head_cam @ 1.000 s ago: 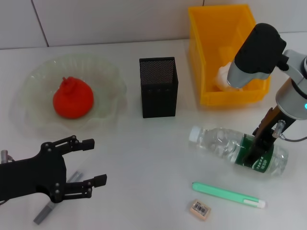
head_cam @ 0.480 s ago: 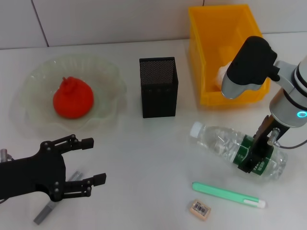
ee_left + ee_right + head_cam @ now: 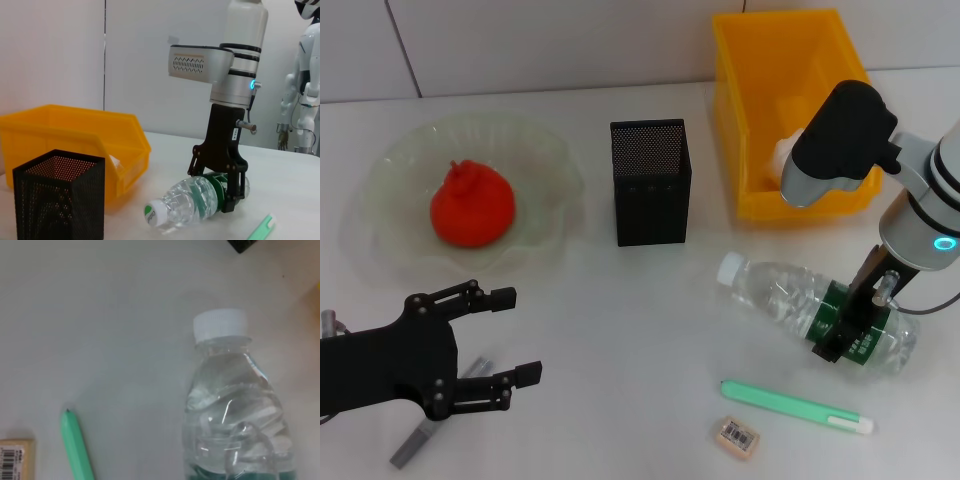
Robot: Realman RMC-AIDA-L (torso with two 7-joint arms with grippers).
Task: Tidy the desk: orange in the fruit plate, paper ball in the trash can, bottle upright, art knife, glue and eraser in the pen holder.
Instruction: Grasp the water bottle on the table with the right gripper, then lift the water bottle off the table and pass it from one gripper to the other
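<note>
Bottle (image 3: 815, 310): clear plastic, green label, white cap; lying on its side on the worktop (image 3: 620, 330) in front of the trash can (image 3: 790, 110), cap pointing toward the pen holder (image 3: 651, 182). Right gripper (image 3: 848, 335): set down over the labelled part of the bottle, fingers straddling the label and apparently closed against it, as the left wrist view shows them on either side of the green band. Step in hand, by judgement: standing the bottle upright; the grasp looks made, the lift not yet. Next move calls for raising the bottle, turning it so the base faces down, and setting it on a bare patch of worktop without knocking the green pen-shaped item (image 3: 796, 406) or the eraser (image 3: 738, 437) lying just in front. Orange (image 3: 471, 206): already in the fruit plate (image 3: 380, 170). Paper ball (image 3: 790, 160): a white wad in the trash can, mostly hidden behind the right arm. Pen holder: upright at centre, contents not visible. Left gripper (image 3: 505, 354): at the near left edge, fingers spread wide and empty, hovering by a grey flat tool (image 3: 415, 442) on the worktop.
</note>
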